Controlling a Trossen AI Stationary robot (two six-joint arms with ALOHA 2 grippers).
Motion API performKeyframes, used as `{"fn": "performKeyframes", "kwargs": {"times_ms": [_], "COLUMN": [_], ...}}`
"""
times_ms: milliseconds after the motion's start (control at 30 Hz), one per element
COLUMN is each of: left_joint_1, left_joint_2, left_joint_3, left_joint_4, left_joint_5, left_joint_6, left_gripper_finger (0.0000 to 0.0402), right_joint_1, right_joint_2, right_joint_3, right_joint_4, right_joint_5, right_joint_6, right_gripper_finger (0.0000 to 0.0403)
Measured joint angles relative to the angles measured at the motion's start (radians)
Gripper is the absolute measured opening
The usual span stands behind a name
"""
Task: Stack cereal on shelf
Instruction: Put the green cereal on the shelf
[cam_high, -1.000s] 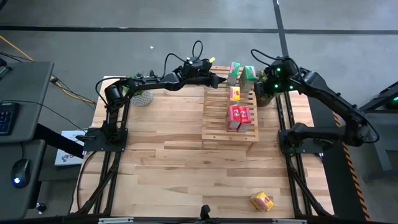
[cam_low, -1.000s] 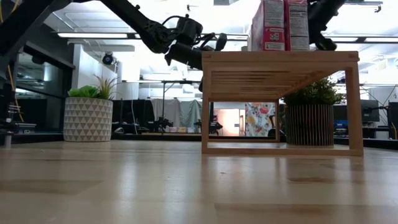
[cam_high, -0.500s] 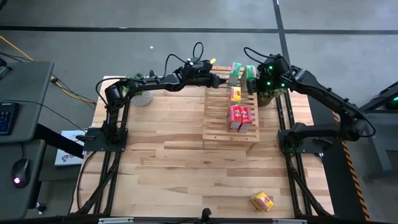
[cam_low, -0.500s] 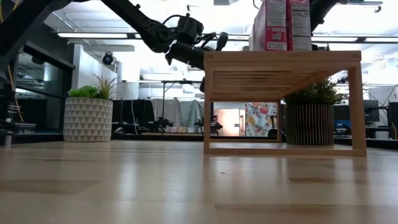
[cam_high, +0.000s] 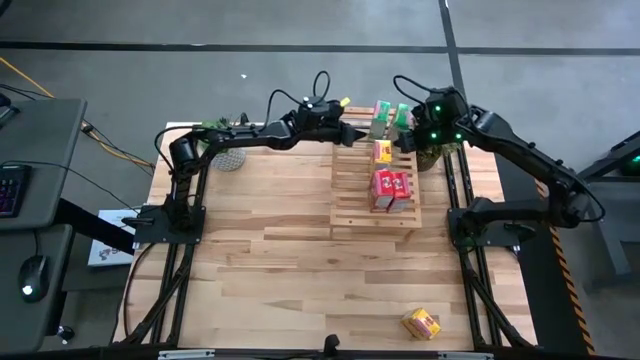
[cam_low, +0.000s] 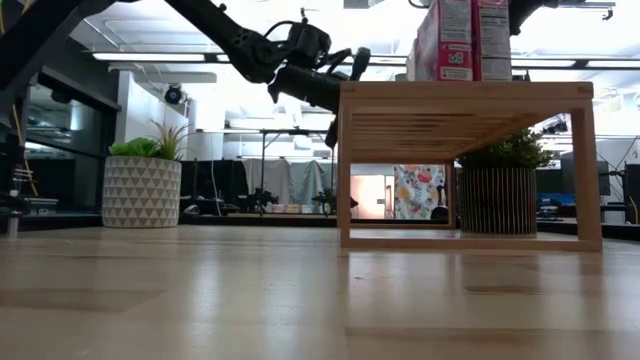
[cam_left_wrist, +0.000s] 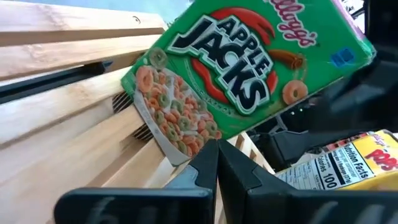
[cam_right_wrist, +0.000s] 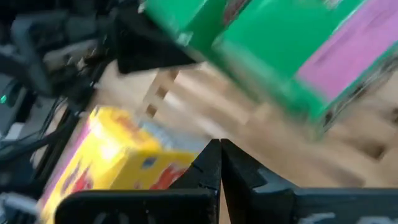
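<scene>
Shelf (cam_high: 374, 190) shifted right; both tools clenched empty, flanking green cereal (cam_high: 384, 116) at rear.

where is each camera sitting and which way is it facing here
High view: above the table, looking straight down; both arms, shelf, left hand and right hand at its far end.
Low view: at tabletop height, looking level across; shelf side-on, one arm reaching in from above.
Left wrist view: on the left arm, past its shut fingers at a green cereal box.
Right wrist view: on the right arm, past its shut fingers at a yellow cereal box.
Shared: both wrist views show green and yellow boxes on the slats.
</scene>
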Motion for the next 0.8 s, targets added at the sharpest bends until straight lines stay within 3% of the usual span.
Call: {"fn": "performKeyframes", "kwargs": {"times_ms": [133, 300, 433, 800], "left_joint_1": [0.024, 0.052, 0.058, 0.050], "left_joint_2": [0.000, 0.000, 0.000, 0.000], "left_joint_3": [0.000, 0.000, 0.000, 0.000], "left_joint_4": [0.001, 0.001, 0.002, 0.048], "left_joint_5": [0.002, -0.002, -0.002, -0.002], "left_joint_6": [-0.003, -0.033, -0.034, -0.059], "left_gripper_finger": [0.0000, 0.0000, 0.0000, 0.0000], "right_joint_1": [-0.002, -0.023, -0.044, -0.075], "right_joint_2": [-0.039, -0.067, -0.060, 0.020], "right_joint_3": [0.000, 0.000, 0.000, 0.000], "right_joint_4": [-0.068, -0.103, -0.096, 0.028], "right_joint_5": [-0.028, 0.140, 0.201, 0.229], "right_joint_6": [-0.020, 0.003, 0.017, 0.015], "right_gripper_finger": [0.0000, 0.0000, 0.0000, 0.0000]}}
